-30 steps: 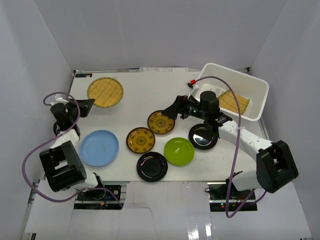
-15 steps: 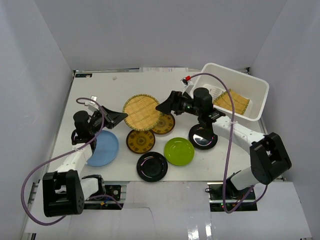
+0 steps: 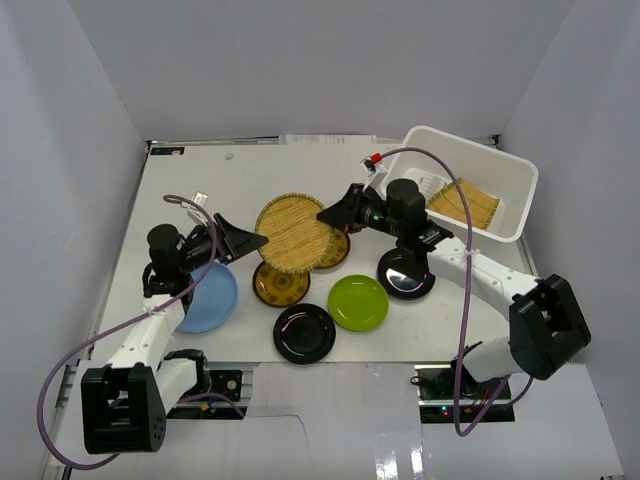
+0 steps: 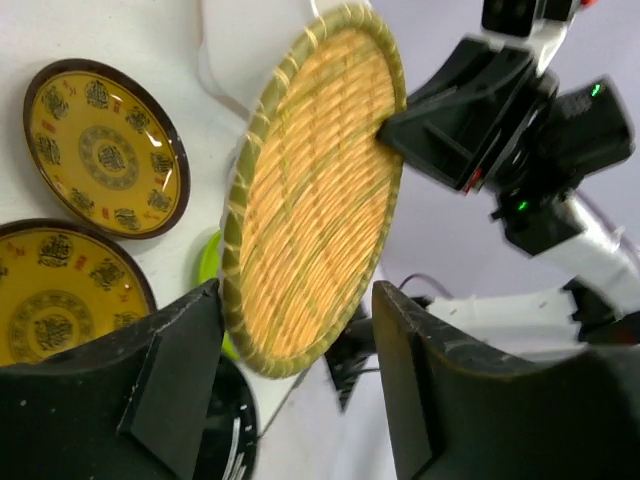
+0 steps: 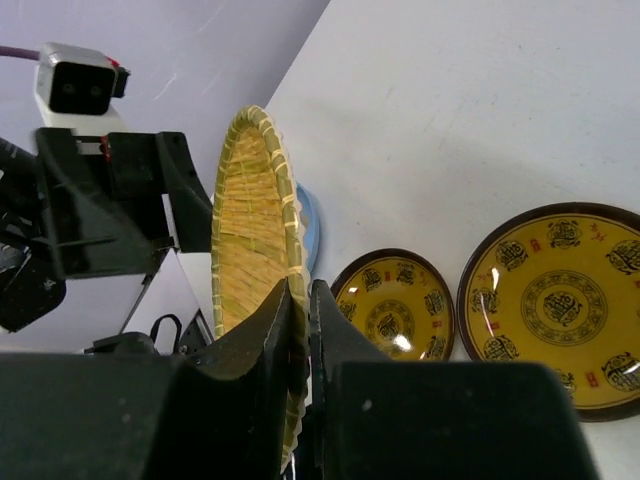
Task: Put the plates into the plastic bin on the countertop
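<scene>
Above countertop (image 3: 200, 195), right pincer pinches woven plate (image 3: 293, 232).

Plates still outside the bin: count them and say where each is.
7: round woven plate held aloft by right gripper; two patterned, partly beneath it; blue left; black front; green centre; black right.

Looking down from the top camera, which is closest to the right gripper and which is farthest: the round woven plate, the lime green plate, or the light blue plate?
From the right gripper:
1. Round woven plate, its rim pinched in that gripper, mid-table.
2. Lime green plate, toward the near edge, right of centre.
3. Light blue plate, farthest, on the left, partly under the left arm.
</scene>
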Controlling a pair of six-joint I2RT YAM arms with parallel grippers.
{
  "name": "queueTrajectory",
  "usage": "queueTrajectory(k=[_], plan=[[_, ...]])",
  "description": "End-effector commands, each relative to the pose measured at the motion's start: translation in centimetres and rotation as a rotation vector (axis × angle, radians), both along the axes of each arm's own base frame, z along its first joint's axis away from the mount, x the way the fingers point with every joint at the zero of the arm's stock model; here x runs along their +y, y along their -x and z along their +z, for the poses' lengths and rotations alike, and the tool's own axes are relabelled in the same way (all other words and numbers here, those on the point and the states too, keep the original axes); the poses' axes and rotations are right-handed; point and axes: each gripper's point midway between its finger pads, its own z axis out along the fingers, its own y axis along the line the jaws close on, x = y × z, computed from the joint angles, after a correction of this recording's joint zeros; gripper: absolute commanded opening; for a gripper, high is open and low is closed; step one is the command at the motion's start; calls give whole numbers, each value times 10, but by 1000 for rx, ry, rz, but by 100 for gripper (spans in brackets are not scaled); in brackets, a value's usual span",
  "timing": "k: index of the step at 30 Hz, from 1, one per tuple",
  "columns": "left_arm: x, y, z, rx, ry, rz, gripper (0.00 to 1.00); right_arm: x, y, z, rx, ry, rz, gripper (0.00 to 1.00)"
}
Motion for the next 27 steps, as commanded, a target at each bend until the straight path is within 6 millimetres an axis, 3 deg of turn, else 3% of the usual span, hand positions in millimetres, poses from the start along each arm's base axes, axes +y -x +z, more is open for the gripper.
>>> queueTrajectory(k=[1,3,4,6,7,8,9,10,12,13,16,19,27], plan=[[-18,22,28,-153,-42,-125,89,-27,-20,51,-130,-61,-118,8],[-21,30,34,-192,-59,-149,98,-48,-31,65,-147,-66,-176,8],[-26,36,35,-208,-66,-174,98,-77,-46,78,-171,-75,-249,8],[-31,42,37,-236,-100,-201,98,-112,-56,99,-193,-82,-321,8],[-38,49,37,-244,-105,-239,98,-150,-74,104,-205,-71,-420,8],[-42,53,38,-254,-109,-261,98,-172,-83,113,-221,-64,-484,8],[-45,57,37,-257,-107,-284,98,-193,-87,111,-202,-41,-545,8],[-52,65,38,-264,-101,-330,98,-233,-101,111,-207,-16,-665,8],[-56,71,41,-286,-108,-361,98,-269,-110,101,-186,13,-776,8],[-59,75,42,-299,-113,-376,98,-304,-116,93,-168,29,-875,8],[-63,80,44,-324,-137,-387,98,-349,-125,60,-82,47,-996,8],[-64,81,43,-326,-152,-386,98,-376,-133,32,-8,57,-1064,8],[-65,84,44,-334,-155,-391,98,-396,-140,-20,111,151,-1135,8]])
